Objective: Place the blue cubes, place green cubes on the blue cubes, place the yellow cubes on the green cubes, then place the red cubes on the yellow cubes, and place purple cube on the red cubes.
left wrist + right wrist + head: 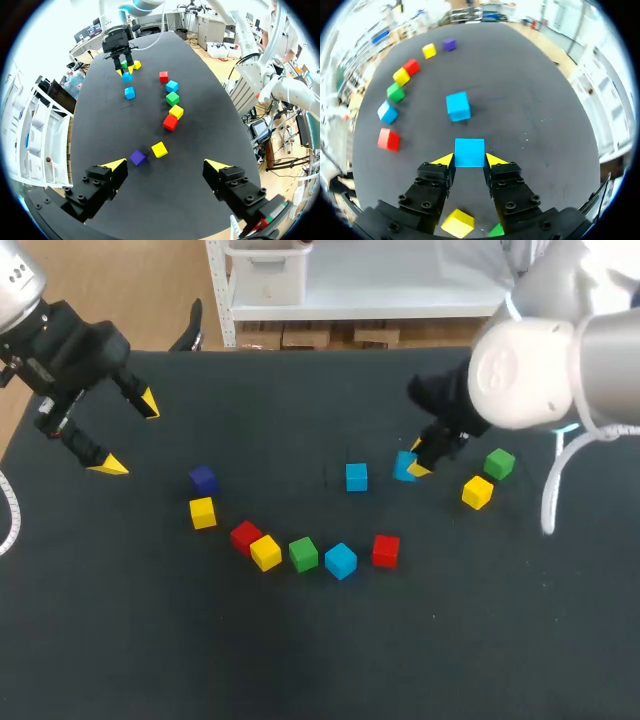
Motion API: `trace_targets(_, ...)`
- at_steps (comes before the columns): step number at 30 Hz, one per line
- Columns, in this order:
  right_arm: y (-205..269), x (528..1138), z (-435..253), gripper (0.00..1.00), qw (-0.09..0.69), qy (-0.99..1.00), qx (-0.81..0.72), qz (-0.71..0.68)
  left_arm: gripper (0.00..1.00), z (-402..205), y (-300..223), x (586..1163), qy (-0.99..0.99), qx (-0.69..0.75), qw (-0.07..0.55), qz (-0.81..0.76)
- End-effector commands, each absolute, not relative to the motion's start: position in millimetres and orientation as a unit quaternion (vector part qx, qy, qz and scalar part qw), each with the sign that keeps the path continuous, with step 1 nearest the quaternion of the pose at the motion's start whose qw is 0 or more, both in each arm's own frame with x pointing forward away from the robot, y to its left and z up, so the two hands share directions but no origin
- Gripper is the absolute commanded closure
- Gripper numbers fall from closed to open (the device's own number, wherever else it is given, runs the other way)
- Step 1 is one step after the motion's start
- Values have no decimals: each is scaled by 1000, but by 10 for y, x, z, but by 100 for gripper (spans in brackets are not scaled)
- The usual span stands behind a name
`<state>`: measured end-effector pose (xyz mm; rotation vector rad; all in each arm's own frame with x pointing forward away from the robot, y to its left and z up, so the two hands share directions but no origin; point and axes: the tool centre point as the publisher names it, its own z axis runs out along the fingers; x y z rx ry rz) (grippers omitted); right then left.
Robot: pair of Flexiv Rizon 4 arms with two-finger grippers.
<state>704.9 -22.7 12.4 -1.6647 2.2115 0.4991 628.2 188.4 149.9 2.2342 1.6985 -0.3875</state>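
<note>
One blue cube [469,151] in R pincer [469,160], clear of edges.

A flat table with a matt black top [300,660] fills most of the head view. It reaches from the lower edge of the frame up to its straight far edge, which runs across the upper quarter. Its left edge slants across the upper left of the frame, down to the left border. The surface is plain and even in colour, with one faint thin mark at about the frame's centre. In the right wrist view a few tiny pale specks dot the black surface.
</note>
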Motion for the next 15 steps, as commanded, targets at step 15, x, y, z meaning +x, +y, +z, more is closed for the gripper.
trace_targets(15,-138,6999,52,100,180,747,-620,162,0,1502,1885,6290,592,780,152,-135)
